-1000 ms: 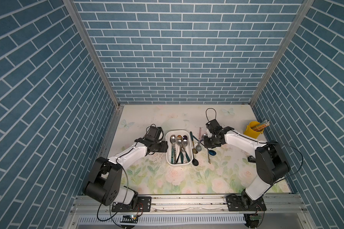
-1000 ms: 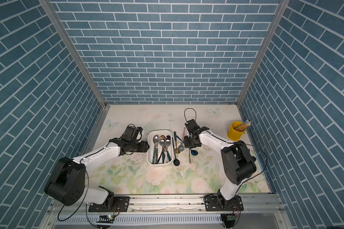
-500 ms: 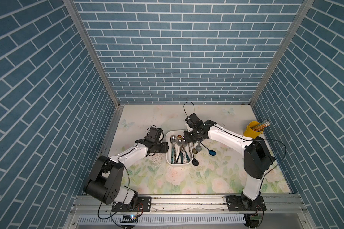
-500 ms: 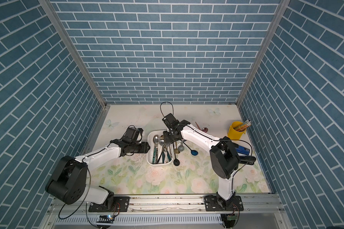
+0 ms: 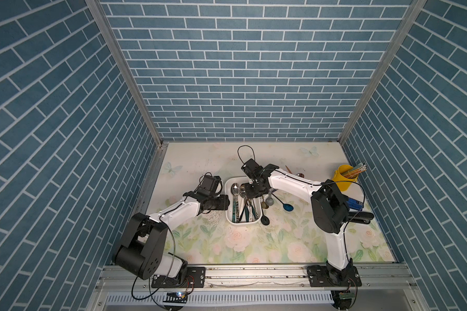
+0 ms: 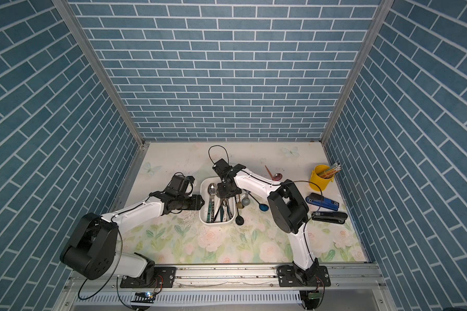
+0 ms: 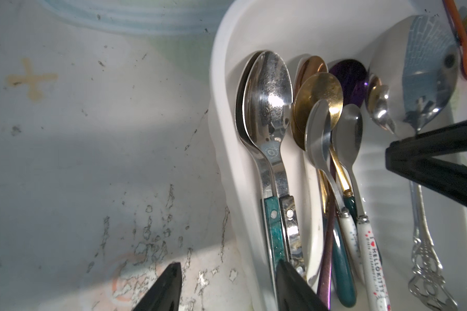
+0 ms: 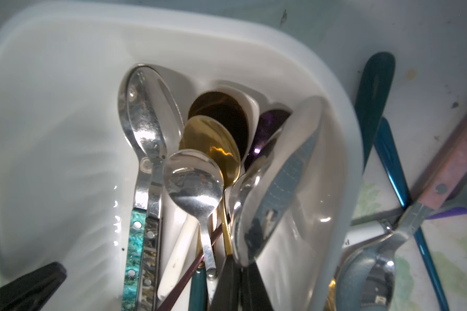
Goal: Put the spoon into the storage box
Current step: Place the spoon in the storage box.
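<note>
With the right pincer (image 8: 239, 272) clamped on the spoon (image 8: 270, 188), held tilted over the storage box (image 8: 65, 80) above the piled spoons (image 8: 194, 185), early release may slide it across the low wall beside that pincer; the left pincer (image 7: 227, 265), jaws apart, straddles the left wall.

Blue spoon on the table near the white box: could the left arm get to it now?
Probably not directly: the storage box and the right gripper, holding a spoon over it, lie between the left gripper and the blue spoon.
</note>
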